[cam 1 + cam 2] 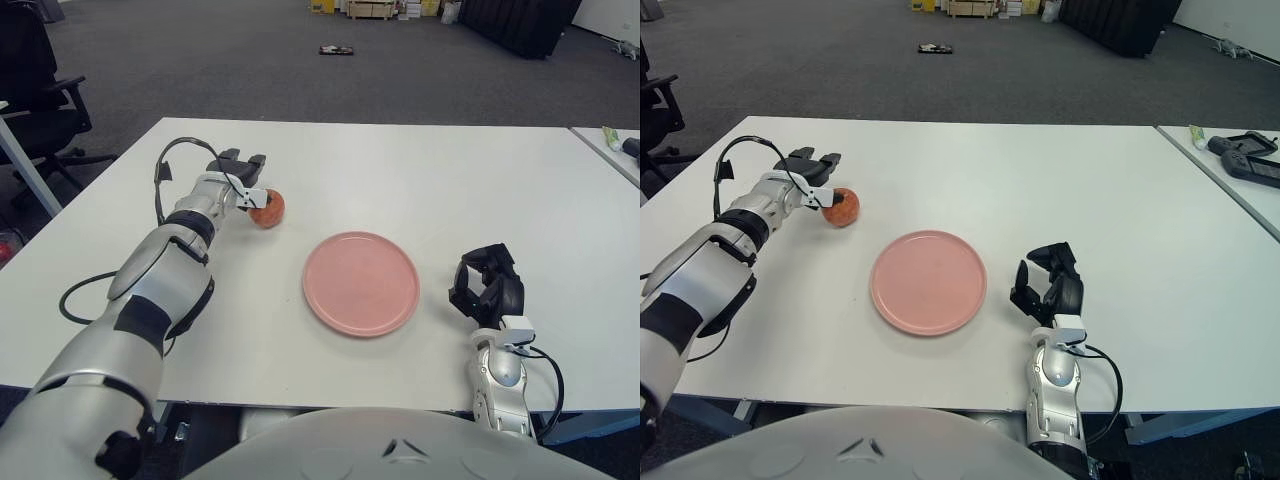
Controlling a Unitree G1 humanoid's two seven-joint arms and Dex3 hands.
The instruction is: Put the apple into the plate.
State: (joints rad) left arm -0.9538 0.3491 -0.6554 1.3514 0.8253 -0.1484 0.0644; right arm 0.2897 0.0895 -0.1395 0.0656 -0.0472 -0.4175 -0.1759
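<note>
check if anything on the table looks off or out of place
Nothing stands out. The apple sits whole on the table left of the empty pink plate, with the left hand against it; the right hand shows right of the plate.

A white table [420, 170] carries a red apple [267, 208] and a pink plate [361, 283].

The counter [420, 180], filling mid-frame, looks like smooth, matt white laminate. At centre, the pink plate [361, 283] has a smooth, faintly satin plastic look. At upper left, the apple [267, 208] shows dull, speckled red skin. Both arms wear glossy silver-grey shells with matt black plastic hands.
</note>
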